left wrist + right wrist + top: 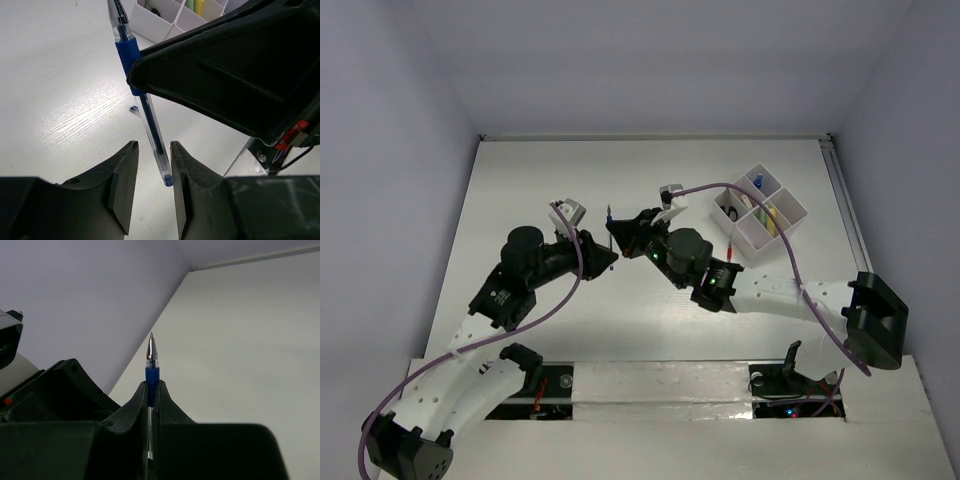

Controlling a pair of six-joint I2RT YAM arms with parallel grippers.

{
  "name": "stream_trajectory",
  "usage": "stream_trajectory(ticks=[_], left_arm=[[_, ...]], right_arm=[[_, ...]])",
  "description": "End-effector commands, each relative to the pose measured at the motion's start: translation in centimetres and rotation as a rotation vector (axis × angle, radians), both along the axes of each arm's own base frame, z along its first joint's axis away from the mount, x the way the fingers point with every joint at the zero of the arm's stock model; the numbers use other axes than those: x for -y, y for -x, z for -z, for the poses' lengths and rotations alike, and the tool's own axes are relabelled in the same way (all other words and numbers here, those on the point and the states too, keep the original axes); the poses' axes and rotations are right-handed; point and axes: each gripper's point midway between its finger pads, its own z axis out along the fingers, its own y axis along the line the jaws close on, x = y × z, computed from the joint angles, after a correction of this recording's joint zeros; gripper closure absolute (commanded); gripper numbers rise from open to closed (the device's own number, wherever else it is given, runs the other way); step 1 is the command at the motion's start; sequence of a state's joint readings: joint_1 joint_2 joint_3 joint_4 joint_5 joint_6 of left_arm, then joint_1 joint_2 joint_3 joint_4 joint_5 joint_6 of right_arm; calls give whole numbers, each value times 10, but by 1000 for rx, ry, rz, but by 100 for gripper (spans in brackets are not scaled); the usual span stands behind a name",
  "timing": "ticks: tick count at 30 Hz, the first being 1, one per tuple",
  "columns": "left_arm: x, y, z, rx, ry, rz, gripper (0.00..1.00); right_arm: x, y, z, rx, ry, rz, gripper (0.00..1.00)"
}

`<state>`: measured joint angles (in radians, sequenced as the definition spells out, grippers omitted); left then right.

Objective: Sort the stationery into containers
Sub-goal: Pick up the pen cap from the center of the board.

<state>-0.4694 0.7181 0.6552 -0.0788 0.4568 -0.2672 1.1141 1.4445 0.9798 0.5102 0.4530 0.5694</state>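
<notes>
My right gripper (151,385) is shut on the blue grip of a clear blue pen (152,365) and holds it in the air with its metal tip pointing away from the wrist. In the left wrist view the pen (150,125) hangs down from the right gripper (225,65). Its tail end lies between the fingers of my open left gripper (152,147), with a gap on the left side. From above, both grippers meet at mid-table round the pen (609,215). The white divided tray (786,205) stands at the back right.
The tray holds a blue item (757,183), yellow sticks (767,215) and something black (732,212). A red pen (731,243) lies on the table by the tray's near corner. The tray also shows in the left wrist view (165,22). Walls close the table's sides.
</notes>
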Motion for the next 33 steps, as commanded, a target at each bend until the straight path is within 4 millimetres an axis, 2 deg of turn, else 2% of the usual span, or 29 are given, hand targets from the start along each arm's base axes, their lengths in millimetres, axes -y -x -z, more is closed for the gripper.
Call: stream_trajectory(ticks=[1, 2, 3, 4, 7, 8, 9, 10, 17, 21, 26, 28, 29, 30, 32, 33], left_arm=[[8, 2, -35, 91, 57, 50, 74], [7, 2, -36, 97, 57, 49, 78], [7, 2, -38, 103, 59, 46, 93], [6, 2, -38, 105, 59, 40, 100], [5, 2, -42, 114, 67, 35, 100], [7, 4, -40, 106, 69, 46, 97], [7, 3, -40, 106, 69, 48, 89], [8, 3, -39, 102, 70, 52, 86], [9, 4, -38, 94, 70, 61, 80], [8, 3, -40, 102, 68, 52, 100], [5, 4, -44, 121, 66, 43, 100], [5, 5, -46, 128, 68, 44, 100], [4, 6, -46, 133, 65, 43, 100], [4, 6, -47, 135, 67, 44, 100], [4, 8, -47, 137, 67, 49, 100], [4, 8, -48, 139, 68, 51, 100]], right_arm=[[3, 1, -33, 47, -109, 12, 100], [2, 2, -34, 47, -112, 9, 100], [2, 2, -34, 48, -113, 7, 100], [2, 2, -32, 46, -112, 7, 100], [1, 2, -31, 44, -110, 2, 100], [1, 3, -31, 40, -112, 0, 100], [1, 3, -30, 39, -112, -3, 100], [1, 4, -31, 40, -115, -6, 100], [-2, 5, -33, 40, -122, -22, 100], [-3, 6, -32, 38, -121, -27, 100], [-2, 9, -26, 31, -91, -38, 100], [-2, 13, -24, 29, -62, -63, 93], [-1, 15, -13, 21, 4, -76, 88], [1, 19, -17, 28, 20, -92, 76], [9, 26, -9, 23, 90, -118, 65], [17, 31, -18, 38, 92, -122, 54]])
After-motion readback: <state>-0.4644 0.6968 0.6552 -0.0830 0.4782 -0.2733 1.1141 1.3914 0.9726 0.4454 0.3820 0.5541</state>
